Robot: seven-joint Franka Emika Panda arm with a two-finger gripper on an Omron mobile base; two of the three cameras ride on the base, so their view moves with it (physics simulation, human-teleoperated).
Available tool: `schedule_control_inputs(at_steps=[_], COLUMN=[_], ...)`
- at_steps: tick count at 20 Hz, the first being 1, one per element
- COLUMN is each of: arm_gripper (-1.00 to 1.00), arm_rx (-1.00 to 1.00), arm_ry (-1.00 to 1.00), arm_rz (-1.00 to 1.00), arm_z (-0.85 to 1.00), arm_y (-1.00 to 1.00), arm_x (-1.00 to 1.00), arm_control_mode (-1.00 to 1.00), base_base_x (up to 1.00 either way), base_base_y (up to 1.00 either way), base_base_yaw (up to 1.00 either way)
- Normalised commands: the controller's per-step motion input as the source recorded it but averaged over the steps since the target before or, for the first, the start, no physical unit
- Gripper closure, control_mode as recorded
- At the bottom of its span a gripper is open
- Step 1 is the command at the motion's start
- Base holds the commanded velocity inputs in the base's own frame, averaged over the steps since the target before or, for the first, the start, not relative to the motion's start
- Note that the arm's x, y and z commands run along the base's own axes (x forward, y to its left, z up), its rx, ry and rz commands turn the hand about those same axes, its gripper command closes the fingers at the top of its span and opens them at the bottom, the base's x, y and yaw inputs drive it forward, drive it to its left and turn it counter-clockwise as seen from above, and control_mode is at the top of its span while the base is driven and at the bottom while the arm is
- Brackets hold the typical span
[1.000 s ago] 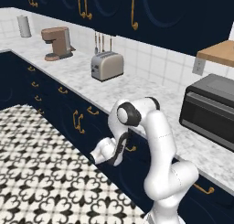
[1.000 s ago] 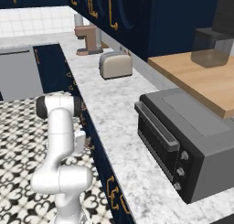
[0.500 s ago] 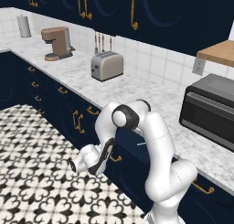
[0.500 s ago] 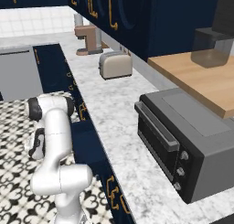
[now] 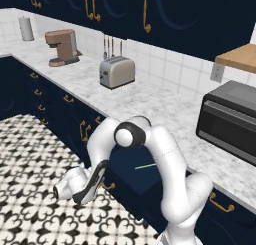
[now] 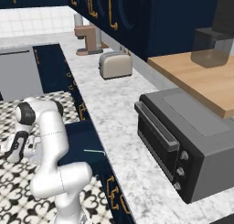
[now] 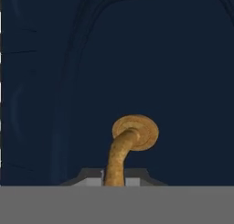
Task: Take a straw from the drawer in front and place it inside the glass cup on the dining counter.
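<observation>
The end effector (image 5: 75, 188) hangs low over the patterned floor (image 5: 30, 154) in front of the navy cabinets, clenched on the curved brass handle (image 7: 124, 150) of the drawer (image 5: 131, 170); in the hand view that handle runs up from between the finger tips to a round brass mount on the navy drawer front. In the right base view the end effector (image 6: 13, 147) sits at the left edge of the picture, just out from the drawer (image 6: 82, 145). The drawer stands pulled out from under the counter (image 5: 165, 101), its dark interior showing. The straw (image 5: 145, 165) lies flat inside the drawer, a thin pale green line near the side closest to the counter's front edge; from the right base view the straw (image 6: 94, 151) lies across the drawer floor, close under the counter's front edge. The white arm bends down from its elbow above the drawer to reach the handle. On the counter, a toaster (image 5: 117, 72) stands toward the back edge by the tiled wall, a brown coffee machine (image 5: 62, 46) stands farther left along the same edge, and a white roll (image 5: 26, 28) is near the far left corner. A dark oven (image 5: 231, 120) sits on the right part of the counter, below a wooden shelf (image 5: 239, 57).
</observation>
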Motion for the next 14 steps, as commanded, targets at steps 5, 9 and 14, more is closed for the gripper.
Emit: schedule_control_inputs(at_steps=[5, 9, 14], arm_gripper=[-1.0, -1.0, -1.0], arm_rx=[0.08, 0.34, 0.48], arm_ry=[0.01, 0.0, 0.16], arm_rz=[0.0, 0.0, 0.0], arm_z=[0.39, 0.99, 0.95], arm_y=[0.64, -0.02, -0.19], arm_x=[-0.51, -0.71, -0.54], arm_control_mode=[-1.0, -1.0, -1.0], base_base_x=[0.0, 0.0, 0.0], base_base_y=[0.0, 0.0, 0.0], base_base_yaw=[0.0, 0.0, 0.0])
